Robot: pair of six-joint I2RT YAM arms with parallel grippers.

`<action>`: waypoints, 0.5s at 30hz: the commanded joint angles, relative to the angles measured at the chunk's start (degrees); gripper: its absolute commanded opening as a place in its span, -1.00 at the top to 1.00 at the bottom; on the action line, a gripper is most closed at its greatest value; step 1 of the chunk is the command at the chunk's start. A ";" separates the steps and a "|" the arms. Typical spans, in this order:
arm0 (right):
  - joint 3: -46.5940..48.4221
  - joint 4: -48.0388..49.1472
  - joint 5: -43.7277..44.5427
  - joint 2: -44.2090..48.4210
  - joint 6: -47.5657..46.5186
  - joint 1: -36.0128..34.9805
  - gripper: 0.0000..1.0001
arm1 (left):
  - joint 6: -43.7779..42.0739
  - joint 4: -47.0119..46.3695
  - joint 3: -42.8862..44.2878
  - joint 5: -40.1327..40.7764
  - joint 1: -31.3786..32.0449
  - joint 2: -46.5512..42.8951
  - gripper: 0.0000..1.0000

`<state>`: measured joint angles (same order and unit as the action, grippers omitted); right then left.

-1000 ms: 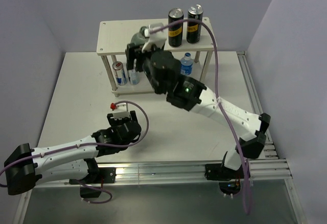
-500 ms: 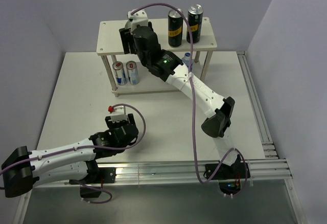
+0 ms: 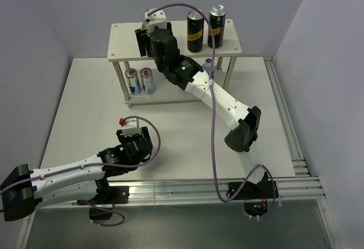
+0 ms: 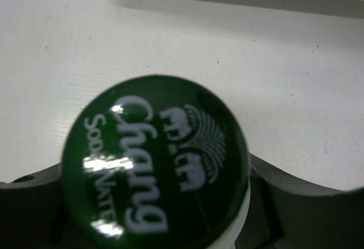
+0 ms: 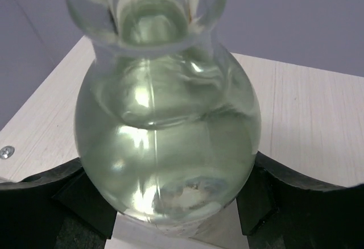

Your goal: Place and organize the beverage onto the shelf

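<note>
White-cased left arm lies low along the table (image 3: pixel 85 107), left gripper (image 3: pixel 135 145) clamped on a green-capped bottle (image 4: pixel 156 161) (Chang, the cap reads). Right arm is stretched far out, right gripper (image 3: pixel 147 43) gripping a clear bottle (image 5: pixel 168 141) at the shelf (image 3: pixel 122 44) top board, left of two black cans (image 3: pixel 195 31).

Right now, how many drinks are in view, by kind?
Black cans, shelf top: 2
Silver cans, lower board: 2
Clear bottle in right claw: 1
Green-capped bottle in left claw: 1
Small water bottle, lower board, partly hidden: 1
Total: 7
</note>
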<state>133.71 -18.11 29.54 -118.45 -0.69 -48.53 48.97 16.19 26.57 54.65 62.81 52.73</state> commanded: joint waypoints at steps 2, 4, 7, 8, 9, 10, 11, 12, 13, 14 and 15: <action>-4.33 11.42 2.45 2.61 -0.90 0.54 1.00 | 0.16 -5.99 1.47 2.48 -0.05 -1.67 0.99; -5.91 13.10 3.24 2.70 -0.63 0.55 1.00 | 0.42 -5.73 1.38 2.47 -0.05 -1.67 0.99; -6.27 12.84 3.51 2.53 -0.11 0.63 1.00 | 0.60 -5.20 1.47 2.65 -0.05 -1.84 0.99; -6.36 12.49 3.59 2.61 0.16 0.72 0.96 | 0.60 -5.11 1.47 2.83 -0.05 -2.10 0.99; -6.53 12.57 3.86 2.61 0.25 0.63 0.79 | 0.51 -5.11 1.47 2.83 -0.05 -2.19 0.99; -7.32 12.75 3.95 2.87 0.25 0.63 0.50 | 0.51 -5.28 1.47 2.74 -0.05 -2.28 0.99; -7.85 13.01 4.12 3.49 0.34 0.63 -0.14 | 0.42 -5.37 1.47 2.74 -0.05 -2.19 0.99; -8.98 13.53 4.21 3.84 0.51 0.63 -0.38 | 0.42 -5.37 1.47 2.74 -0.05 -2.19 0.99; -9.51 13.54 4.21 4.11 0.51 0.63 -0.86 | 0.51 -5.20 1.56 2.74 -0.05 -2.19 0.99; -9.87 13.71 4.56 4.72 0.60 0.72 -0.99 | 0.51 -5.11 1.73 2.83 -0.05 -1.93 0.99; -10.39 13.80 4.56 5.07 0.60 0.63 -1.00 | 0.69 -4.76 1.82 2.91 -0.05 -1.76 0.99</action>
<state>124.73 -5.69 32.53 -116.75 -0.64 -48.34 49.01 16.19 26.57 54.65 62.81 52.64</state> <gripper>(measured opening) 0.978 0.713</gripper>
